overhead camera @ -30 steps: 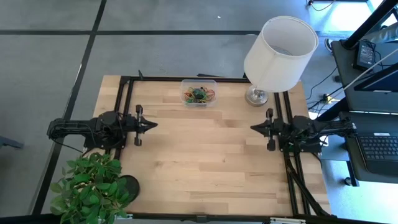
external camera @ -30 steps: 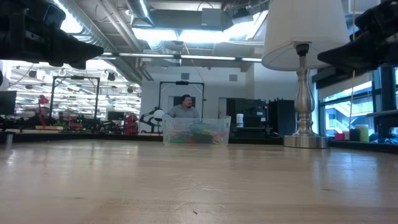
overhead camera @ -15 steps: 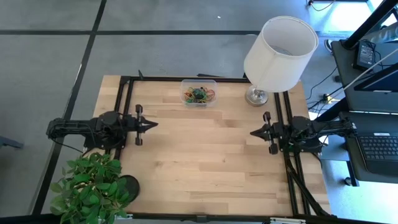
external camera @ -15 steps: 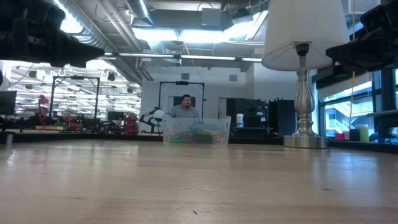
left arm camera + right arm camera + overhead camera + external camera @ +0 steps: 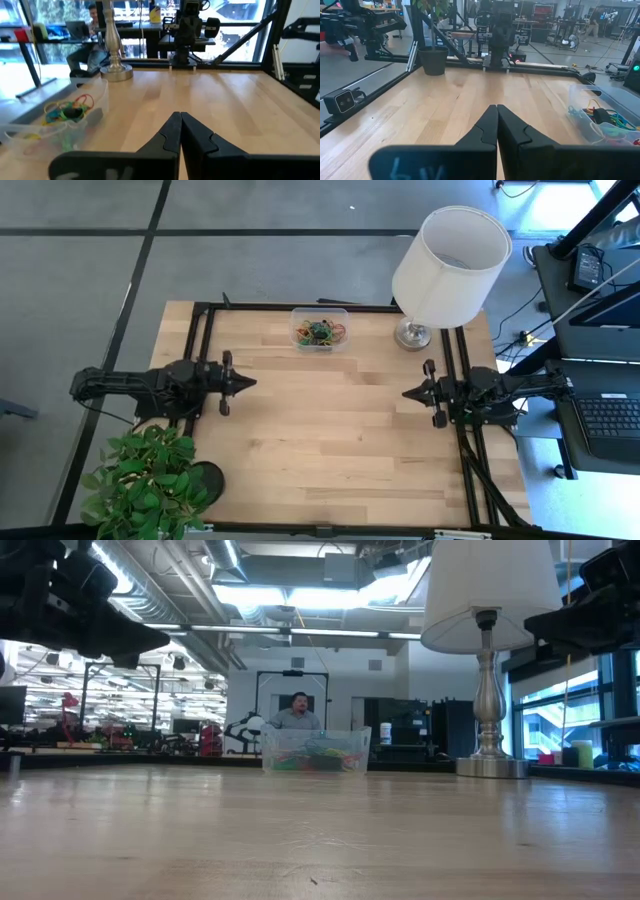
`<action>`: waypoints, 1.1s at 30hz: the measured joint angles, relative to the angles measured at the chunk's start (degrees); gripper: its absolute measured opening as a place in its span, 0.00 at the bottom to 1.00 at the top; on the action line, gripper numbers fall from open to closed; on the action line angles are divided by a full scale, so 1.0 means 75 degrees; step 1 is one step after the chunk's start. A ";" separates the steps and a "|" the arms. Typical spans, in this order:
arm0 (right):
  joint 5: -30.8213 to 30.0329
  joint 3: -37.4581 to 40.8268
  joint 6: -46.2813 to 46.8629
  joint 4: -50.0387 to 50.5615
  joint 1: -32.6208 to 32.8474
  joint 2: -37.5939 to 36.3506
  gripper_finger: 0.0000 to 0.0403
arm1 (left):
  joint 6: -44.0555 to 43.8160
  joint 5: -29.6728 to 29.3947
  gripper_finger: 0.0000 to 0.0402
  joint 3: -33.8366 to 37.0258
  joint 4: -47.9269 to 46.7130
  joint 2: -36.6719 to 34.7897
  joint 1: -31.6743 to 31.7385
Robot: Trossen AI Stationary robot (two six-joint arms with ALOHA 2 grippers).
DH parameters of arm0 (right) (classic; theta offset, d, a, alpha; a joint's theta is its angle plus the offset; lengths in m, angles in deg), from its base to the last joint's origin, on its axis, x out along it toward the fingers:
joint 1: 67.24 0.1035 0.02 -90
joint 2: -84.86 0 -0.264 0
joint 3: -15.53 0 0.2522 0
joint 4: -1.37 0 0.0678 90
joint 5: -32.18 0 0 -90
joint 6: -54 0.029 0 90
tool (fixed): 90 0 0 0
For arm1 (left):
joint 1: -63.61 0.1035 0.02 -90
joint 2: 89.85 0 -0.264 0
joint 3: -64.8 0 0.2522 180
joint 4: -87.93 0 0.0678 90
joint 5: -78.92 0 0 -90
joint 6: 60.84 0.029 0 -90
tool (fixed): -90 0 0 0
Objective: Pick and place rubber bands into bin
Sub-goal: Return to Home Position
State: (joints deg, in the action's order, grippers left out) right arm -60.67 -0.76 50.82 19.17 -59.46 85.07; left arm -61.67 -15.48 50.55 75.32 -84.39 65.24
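Note:
The clear bin (image 5: pixel 320 329) stands near the table's far edge, left of the lamp, with a tangle of coloured rubber bands (image 5: pixel 322 332) lying inside it; it also shows in the low view (image 5: pixel 316 750), the left wrist view (image 5: pixel 55 122) and the right wrist view (image 5: pixel 600 117). My left gripper (image 5: pixel 250 381) hovers shut over the table's left side, pointing right; its fingers meet in the left wrist view (image 5: pixel 180 120). My right gripper (image 5: pixel 407 392) hovers shut at the right side, pointing left (image 5: pixel 497 112). Neither holds anything.
A white-shaded lamp (image 5: pixel 450 255) stands on its metal base (image 5: pixel 412 333) at the far right corner. A potted plant (image 5: pixel 145 480) sits at the near left corner. A black frame (image 5: pixel 205 330) runs along the table's edges. Bare wood (image 5: pixel 330 430) lies between the arms.
My left gripper has shifted slightly toward the table's right and come a little lower. My right gripper has drawn slightly toward the near edge and lower in the first half second, then kept still. Both stay shut.

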 joint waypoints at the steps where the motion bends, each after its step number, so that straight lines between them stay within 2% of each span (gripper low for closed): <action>1: 0.0000 0.0000 0.0000 0.0000 0.0001 0.0000 0.01 | -0.0123 0.0000 0.01 0.0000 0.0000 0.0026 -0.0003; 5: 0.0000 0.0003 -0.0005 0.0000 0.0001 0.0000 0.01 | -0.0401 0.0000 0.01 0.0000 0.0000 0.0148 -0.0001; 33: -0.0001 0.0003 -0.0012 0.0003 0.0001 0.0000 0.01 | -0.0392 -0.0047 0.01 0.0000 0.0009 0.0165 -0.0002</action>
State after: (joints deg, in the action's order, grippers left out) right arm -60.68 -0.73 50.74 19.19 -59.45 85.07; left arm -64.61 -15.83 50.55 75.38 -83.15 65.23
